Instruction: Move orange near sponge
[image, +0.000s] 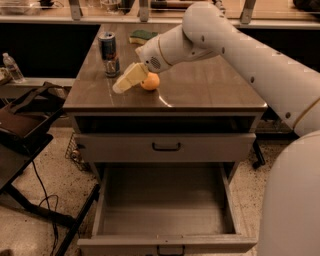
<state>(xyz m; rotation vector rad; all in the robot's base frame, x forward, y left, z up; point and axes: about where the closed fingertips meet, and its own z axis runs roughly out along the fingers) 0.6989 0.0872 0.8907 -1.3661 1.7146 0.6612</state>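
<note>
My pale yellow hand (123, 85) sits low over the front left part of the brown wood-topped desk (215, 90), angled down and to the left with its tip above the surface. The hand is open and holds nothing. My thick white arm (240, 47) comes in from the right and crosses above the desk to reach it.

The small round orange fruit (150, 81) rests on the desk below and just to the right of my hand, not touching it, not far from the front edge. The small rectangular sponge with a dark green top over a yellow body (143, 36) lies flat at the far edge of the desk, well apart from the orange and behind it. A tall dark drink can with a silver rim (109, 53) stands upright to the left, between the two in depth and near my hand.

Below the top, the upper grey drawer (166, 146) is shut, and the lower grey drawer (165, 215) is pulled out wide. A clear plastic water bottle (12, 68) stands off to the far left, beyond the desk.
</note>
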